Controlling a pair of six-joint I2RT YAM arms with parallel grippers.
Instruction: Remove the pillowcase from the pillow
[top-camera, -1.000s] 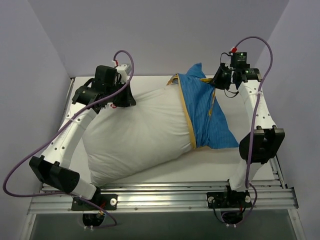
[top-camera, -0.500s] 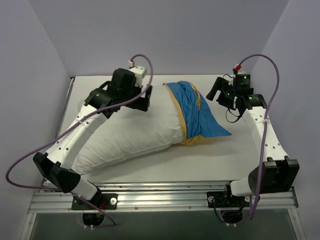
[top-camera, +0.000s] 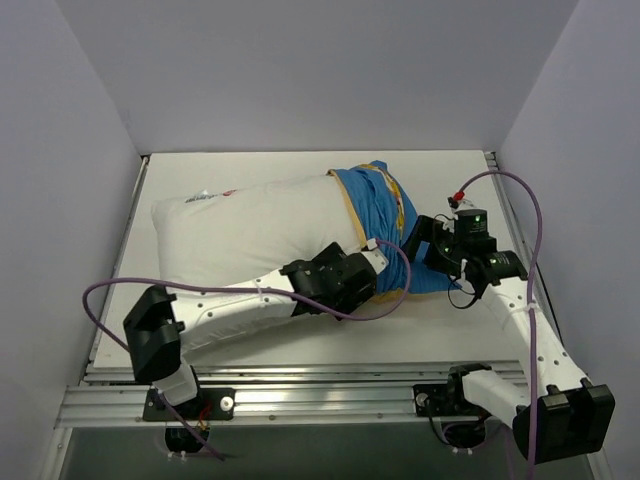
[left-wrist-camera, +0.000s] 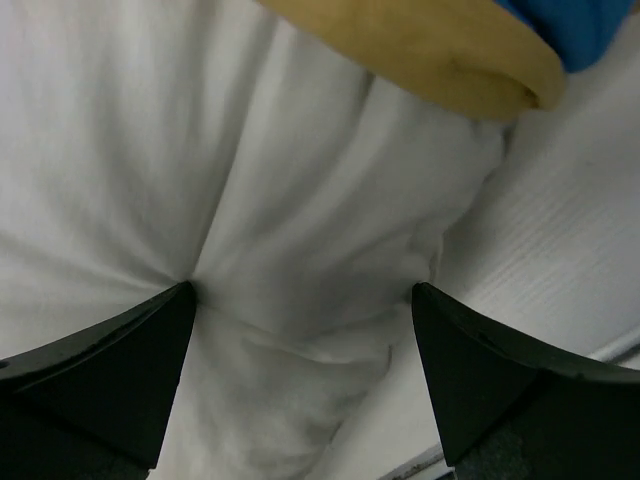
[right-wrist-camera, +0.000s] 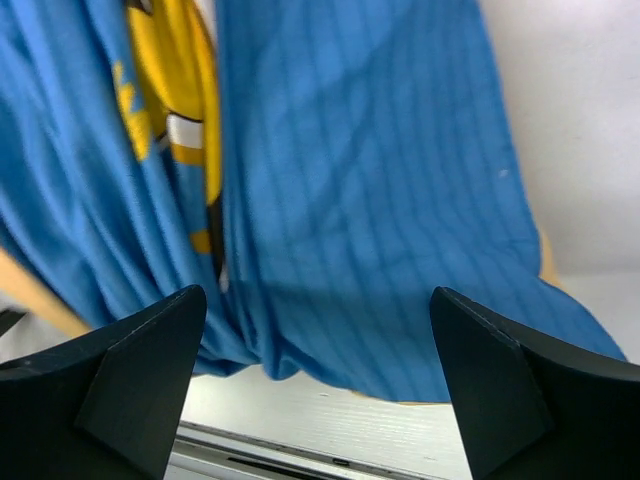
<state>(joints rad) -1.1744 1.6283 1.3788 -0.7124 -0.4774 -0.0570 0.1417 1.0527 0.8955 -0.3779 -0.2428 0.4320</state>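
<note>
Counted one plump, creased white pillow (top-camera: 240, 225) mid-frame, one finely striped, yellow-trimmed blue pillowcase (top-camera: 385, 205) bunched right of centre. Found left gripper (left-wrist-camera: 300, 295) and right gripper (right-wrist-camera: 318, 295) spread wide.

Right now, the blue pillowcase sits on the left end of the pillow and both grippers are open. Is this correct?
Not quite. The pillowcase sits on the right end of the pillow, as the top external view shows. The left gripper and the right gripper are indeed open.

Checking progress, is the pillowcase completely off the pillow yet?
No, the pillowcase still covers the right end of the pillow in the top view.
</note>
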